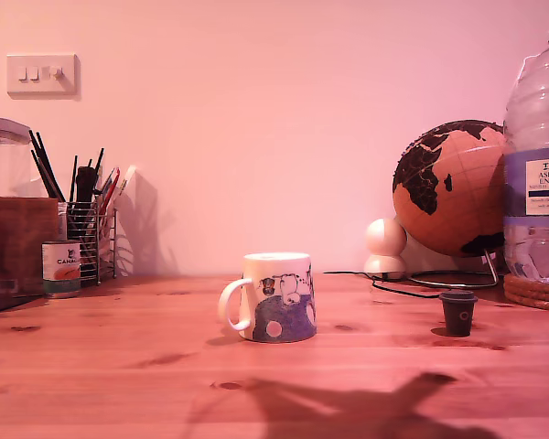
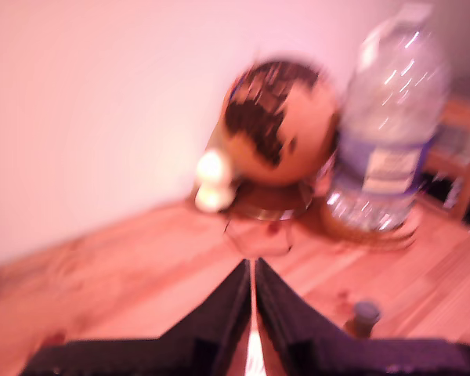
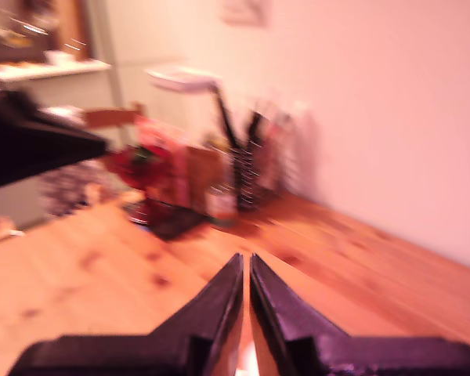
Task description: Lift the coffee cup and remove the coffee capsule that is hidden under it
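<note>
On the exterior view's left, well apart from the coffee cup (image 1: 276,297), a small tin can (image 1: 61,268) stands on the bench (image 1: 146,366) just in front of a wire holder (image 1: 93,240) full of pens. The coffee cup itself stands upside down near the middle of the bench, handle toward the exterior view's left, with nothing touching it. To the exterior view's right of the cup, apart from it, the coffee capsule (image 1: 457,313) sits upright in the open on the bench, wider rim up. Behind the capsule, farther from the cup, are a globe (image 1: 450,187) on a metal stand and a large water bottle (image 1: 537,165) at the exterior view's right edge.

No arm shows in the exterior view. My first pincer (image 2: 252,291) has its fingers together, with only a thin slit between them and nothing held; its blurred view looks toward the globe and bottle, with the capsule (image 2: 365,315) near its fingers. My second pincer (image 3: 246,282) is likewise closed together on nothing, facing the pen holder (image 3: 254,160) in a blurred view.
</note>
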